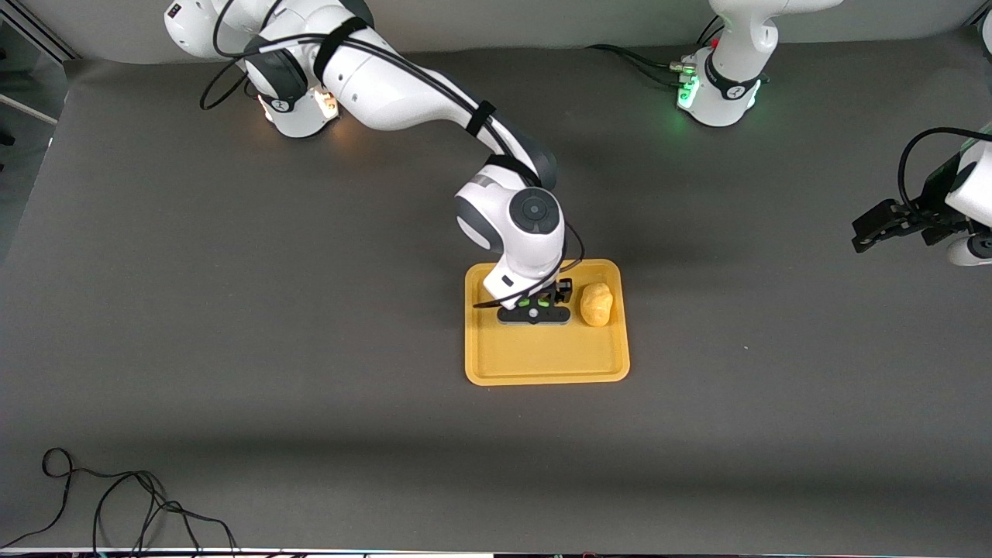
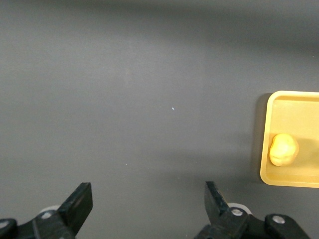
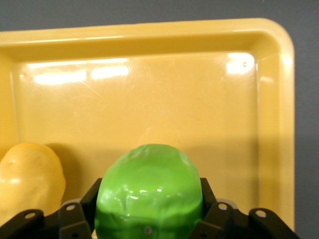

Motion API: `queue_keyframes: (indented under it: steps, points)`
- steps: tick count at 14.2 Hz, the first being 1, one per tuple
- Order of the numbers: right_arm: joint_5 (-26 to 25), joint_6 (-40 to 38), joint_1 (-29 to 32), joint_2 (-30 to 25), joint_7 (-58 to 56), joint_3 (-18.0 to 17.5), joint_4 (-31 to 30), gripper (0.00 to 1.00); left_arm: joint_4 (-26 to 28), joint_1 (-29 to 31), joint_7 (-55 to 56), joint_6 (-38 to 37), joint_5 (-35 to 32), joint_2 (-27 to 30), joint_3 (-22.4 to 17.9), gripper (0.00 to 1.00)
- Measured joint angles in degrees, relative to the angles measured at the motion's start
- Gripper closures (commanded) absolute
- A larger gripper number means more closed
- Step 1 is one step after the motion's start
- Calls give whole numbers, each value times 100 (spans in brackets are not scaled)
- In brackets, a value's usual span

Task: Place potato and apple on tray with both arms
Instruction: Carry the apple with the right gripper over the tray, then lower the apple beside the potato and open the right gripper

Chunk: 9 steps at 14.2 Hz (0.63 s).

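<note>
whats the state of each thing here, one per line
potato: lying in the tray, free of both arms
apple: clamped in the right end effector, over the tray
tray: flat on the table, holding the potato
left end effector: open, holding nothing, waiting over bare table

1. Right gripper point(image 3: 149, 226) closed around the apple point(image 3: 149, 191), black fingers point(image 3: 75, 219) pressed against both sides of it.
2. Apple glossy bright green, held over the tray point(image 3: 199, 109) floor.
3. Potato point(image 3: 30, 179) lying in the tray just beside the apple, apart from it.
4. Tray orange-yellow, low rim and rounded corner visible, glare on its floor.
5. Grey table point(image 3: 306, 124) showing past the tray rim.
</note>
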<state>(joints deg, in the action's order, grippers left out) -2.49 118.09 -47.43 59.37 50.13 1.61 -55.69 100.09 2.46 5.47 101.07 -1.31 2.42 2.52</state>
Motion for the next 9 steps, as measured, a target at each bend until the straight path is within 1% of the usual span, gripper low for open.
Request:
queue_keyframes:
  steps: [4, 9]
  points:
    - [-179, 158, -44, 224, 0, 0, 17, 58, 0, -15, 0, 3, 2, 0, 1, 0]
    - [-198, 597, -44, 370, 0, 12, -59, 57, 0, -20, 0, 4, 5, 0, 1, 0]
